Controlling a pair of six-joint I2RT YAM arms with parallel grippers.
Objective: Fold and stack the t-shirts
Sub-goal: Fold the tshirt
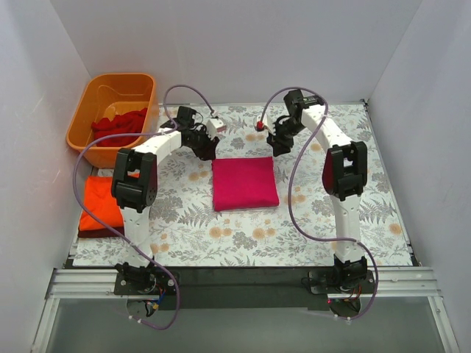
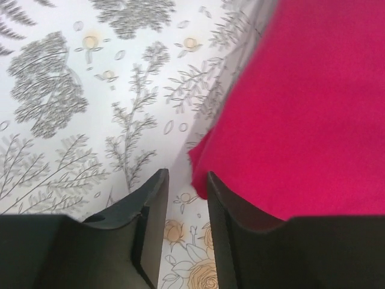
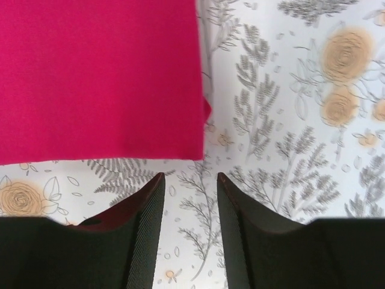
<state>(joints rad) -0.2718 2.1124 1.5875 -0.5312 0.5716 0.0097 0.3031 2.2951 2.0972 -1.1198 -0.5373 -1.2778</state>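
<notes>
The left arm (image 1: 135,182) partly hides the orange t-shirt (image 1: 98,206).

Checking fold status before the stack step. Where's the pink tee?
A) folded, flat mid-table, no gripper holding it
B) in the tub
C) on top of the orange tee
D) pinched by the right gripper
A: the pink tee lies as a folded square mid-table. The left gripper and right gripper both show parted, empty jaws beside its corners, and the orange tee sits apart at the left edge.

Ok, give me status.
Left fingers open, empty. Right fingers open, empty. Magenta-pink cloth t-shirt folded flat, table centre. Nothing on top.
</notes>
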